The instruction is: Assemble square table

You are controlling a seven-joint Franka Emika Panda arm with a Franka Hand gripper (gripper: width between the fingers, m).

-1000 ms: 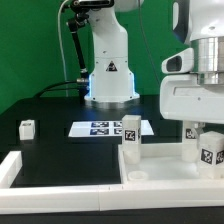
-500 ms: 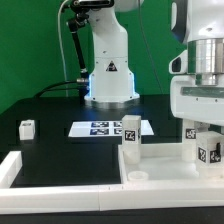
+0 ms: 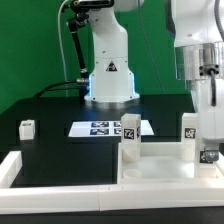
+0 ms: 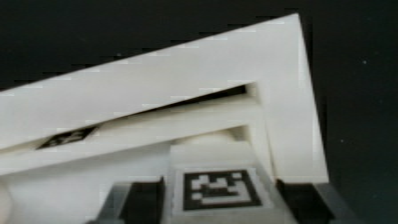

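At the exterior view's right, the gripper [image 3: 208, 150] clamps a tagged leg block [image 4: 217, 187], holding it upright. It stands in the square panel's corner, probably being screwed in.

The large white plastic square panel with its raised rim [image 3: 150, 168] lies flat at the front of the black table, toward the exterior view's right. A small white leg block with a black-white tag [image 3: 130, 137] stands upright on the panel's near-centre corner, tag facing us. A second tagged white leg block [image 3: 188, 140] stands upright further toward the exterior view's right, partly hidden. Well apart, toward the exterior view's left, a third small white tagged block [image 3: 26, 127] sits alone on the black surface. From the wrist view, the panel [image 4: 196, 90] shows as a slanted white wedge, a tagged leg [image 4: 217, 188] close below it.
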